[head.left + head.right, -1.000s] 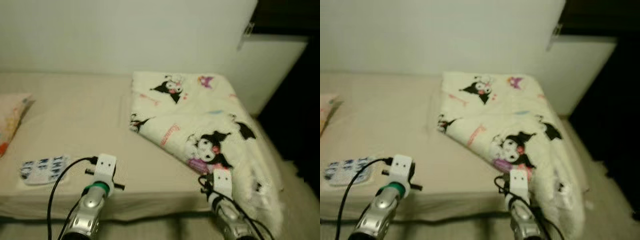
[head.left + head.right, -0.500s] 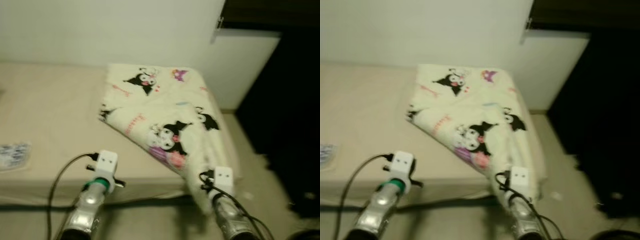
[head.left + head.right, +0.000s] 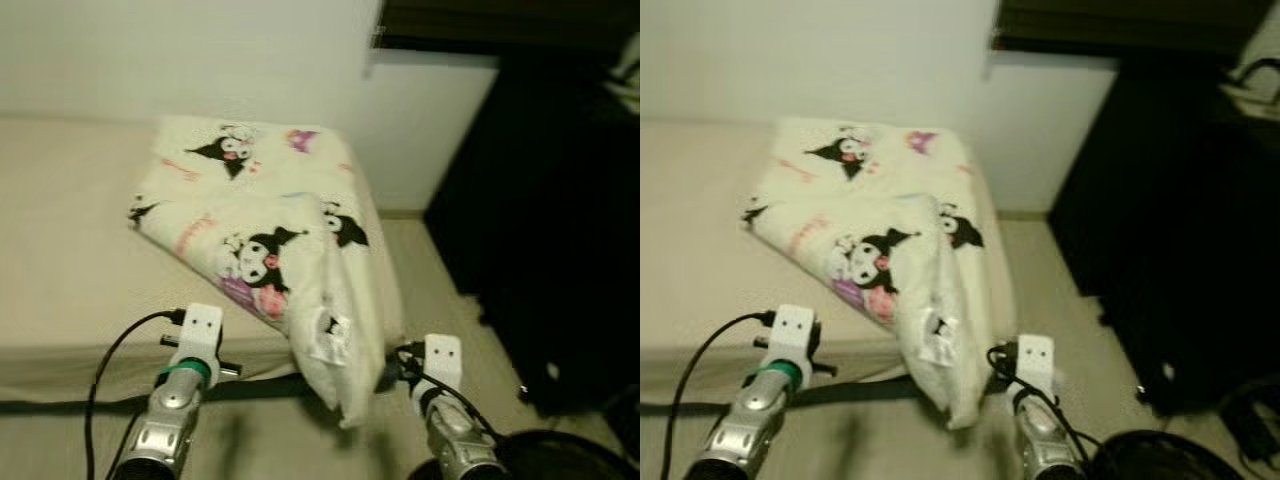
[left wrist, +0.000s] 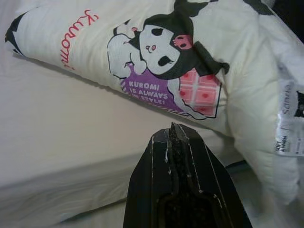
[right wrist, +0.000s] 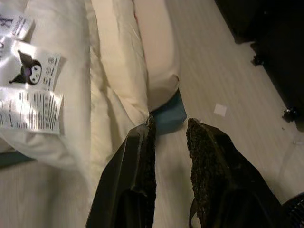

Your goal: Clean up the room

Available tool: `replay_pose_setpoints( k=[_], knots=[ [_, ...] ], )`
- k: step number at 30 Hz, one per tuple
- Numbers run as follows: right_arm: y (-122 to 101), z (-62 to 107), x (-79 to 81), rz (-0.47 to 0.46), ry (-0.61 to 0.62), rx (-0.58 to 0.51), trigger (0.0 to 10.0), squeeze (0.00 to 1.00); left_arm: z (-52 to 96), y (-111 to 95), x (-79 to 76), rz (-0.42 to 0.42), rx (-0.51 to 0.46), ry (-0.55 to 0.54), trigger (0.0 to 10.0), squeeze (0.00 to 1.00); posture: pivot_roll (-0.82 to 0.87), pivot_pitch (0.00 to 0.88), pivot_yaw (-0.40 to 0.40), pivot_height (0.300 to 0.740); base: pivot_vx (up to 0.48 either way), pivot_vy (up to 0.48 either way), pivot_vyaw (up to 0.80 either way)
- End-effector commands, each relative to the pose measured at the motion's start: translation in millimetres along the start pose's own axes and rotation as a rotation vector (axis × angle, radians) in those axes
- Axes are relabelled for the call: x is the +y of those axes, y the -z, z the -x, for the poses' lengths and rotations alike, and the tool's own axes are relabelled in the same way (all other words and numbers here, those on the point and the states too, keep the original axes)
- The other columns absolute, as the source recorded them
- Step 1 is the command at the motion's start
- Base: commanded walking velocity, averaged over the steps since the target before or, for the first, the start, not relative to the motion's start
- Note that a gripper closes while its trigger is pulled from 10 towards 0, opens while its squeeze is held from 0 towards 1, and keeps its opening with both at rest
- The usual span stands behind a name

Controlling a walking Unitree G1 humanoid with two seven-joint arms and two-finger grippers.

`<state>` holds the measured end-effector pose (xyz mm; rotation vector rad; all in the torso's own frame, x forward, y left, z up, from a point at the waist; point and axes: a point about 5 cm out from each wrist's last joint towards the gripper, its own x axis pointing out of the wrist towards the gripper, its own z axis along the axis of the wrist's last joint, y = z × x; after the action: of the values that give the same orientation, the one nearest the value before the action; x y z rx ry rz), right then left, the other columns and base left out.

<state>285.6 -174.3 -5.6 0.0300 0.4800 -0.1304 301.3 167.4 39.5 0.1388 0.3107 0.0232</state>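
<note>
Both arms reached forward, low at the bed's point(image 3: 70, 250) edge. The left gripper point(image 4: 173, 130) had its fingers pressed together over the mattress, empty. The right gripper point(image 5: 169, 130), fingers spread, pointed at the floor point(image 5: 228, 80) beside the folded blanket point(image 3: 270, 240) hanging off the bed's corner.

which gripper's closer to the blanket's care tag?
Right. The right gripper points at the floor just beside the blanket corner that carries the tag; the left gripper is over the mattress, farther off.

Silver arms point(image 3: 165, 435), black cables, black claws
</note>
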Motion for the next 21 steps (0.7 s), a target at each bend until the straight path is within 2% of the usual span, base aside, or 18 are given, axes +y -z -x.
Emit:
replay_pose_setpoints(
  k=[1,4,5,16,21],
  knots=[
    [4.8,1.1,2.6,-0.003,-0.004,0.02,10.0,0.0,1.9,5.8,4.1,0.009,0.027,-0.016,10.0,0.0,0.14,0.003,-0.015,0.74,0.0,0.48,0.0],
    [5.3,1.3,2.8,-0.005,-0.002,0.021,10.0,0.0,2.3,5.8,5.6,-0.008,0.023,-0.02,10.0,0.0,0.14,0.002,-0.008,0.74,0.0,0.48,0.0],
    [5.6,1.3,2.3,-0.008,0.001,0.023,10.0,0.0,2.4,5.8,6.3,-0.029,0.019,-0.023,10.0,0.0,0.14,0.002,-0.008,0.74,0.0,0.0,0.0],
    [4.8,1.1,2.0,-0.015,0.0,0.02,10.0,0.0,2.1,2.2,2.4,-0.044,-0.004,-0.001,10.0,0.0,0.14,0.0,-0.008,0.74,0.0,0.0,0.0],
    [2.6,0.2,3.5,0.005,-0.006,0.015,10.0,0.0,1.7,-1.8,0.6,-0.003,-0.018,0.031,10.0,0.0,0.14,0.0,-0.011,0.74,0.0,0.0,0.0]
  ],
)
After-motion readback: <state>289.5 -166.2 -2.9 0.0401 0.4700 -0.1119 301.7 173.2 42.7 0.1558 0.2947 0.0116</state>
